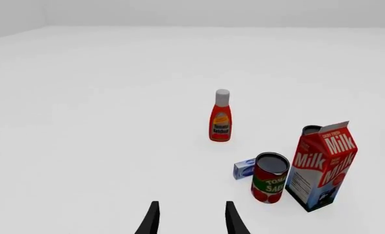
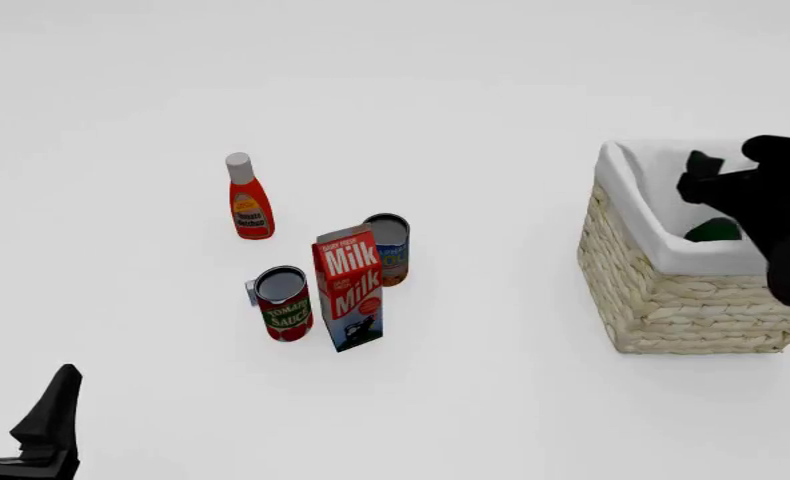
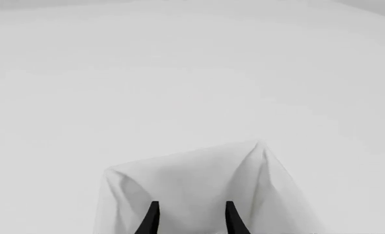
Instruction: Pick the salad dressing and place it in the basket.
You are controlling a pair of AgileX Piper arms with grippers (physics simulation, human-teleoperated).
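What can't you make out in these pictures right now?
- Dressing: front view shows only a green bit inside the basket; the right arm covers the rest.
- Right pincer: tips only, cut off by the wrist view's edge.
- Small blue box: mostly behind the sauce can; label too small.

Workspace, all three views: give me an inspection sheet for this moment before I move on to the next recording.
Surface: plain white table.
Job's things: basket at right; a green bit shows inside, dressing not identifiable.
Clutter: ketchup, milk carton, tomato sauce can, second can, small blue-white box.
Grippers: left tool open, empty; right tool open over the basket lining.
Cables: nothing seen.
Surroundings: nothing seen.
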